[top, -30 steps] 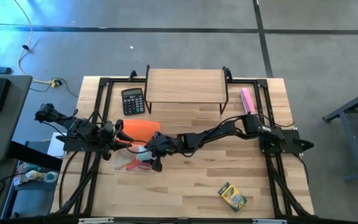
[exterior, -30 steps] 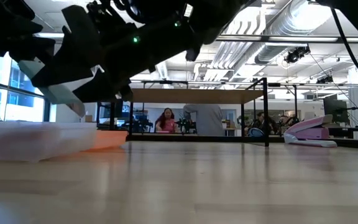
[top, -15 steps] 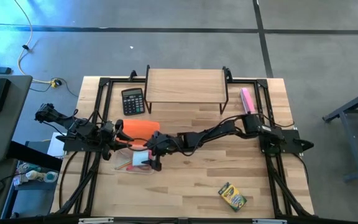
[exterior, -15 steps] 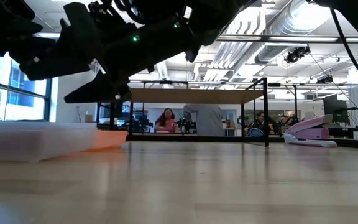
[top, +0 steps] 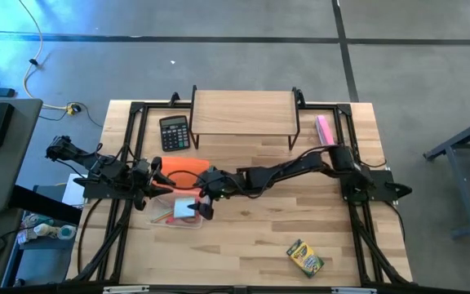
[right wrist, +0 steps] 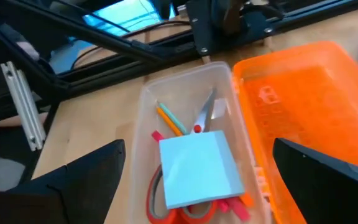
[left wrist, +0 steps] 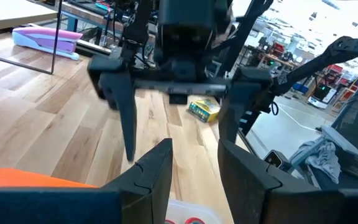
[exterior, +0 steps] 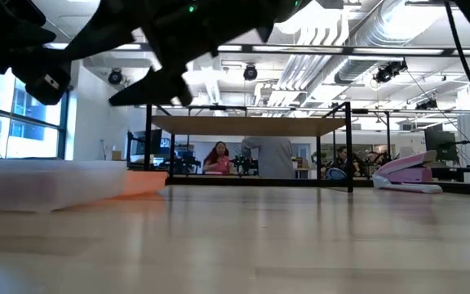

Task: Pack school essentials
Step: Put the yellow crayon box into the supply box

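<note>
Nearest you on the counter, the yellow-green crayon box lies alone at about 5 o'clock, well apart from everything else. Look toward 9 o'clock and you find the clear bin, with its orange lid lying just beside it. In the bin the light blue square notepad rests on top of the red-handled scissors, with the thin green and orange pencils beside it. Your right end effector hangs over the bin with its fingers spread wide and released, nothing between them. Your left end effector sits at the bin's 9 o'clock edge, fingers parted and holding nothing. Farther back, the black calculator lies at 11 o'clock beside the wooden shelf, and the pink stapler lies at 1 o'clock.
</note>
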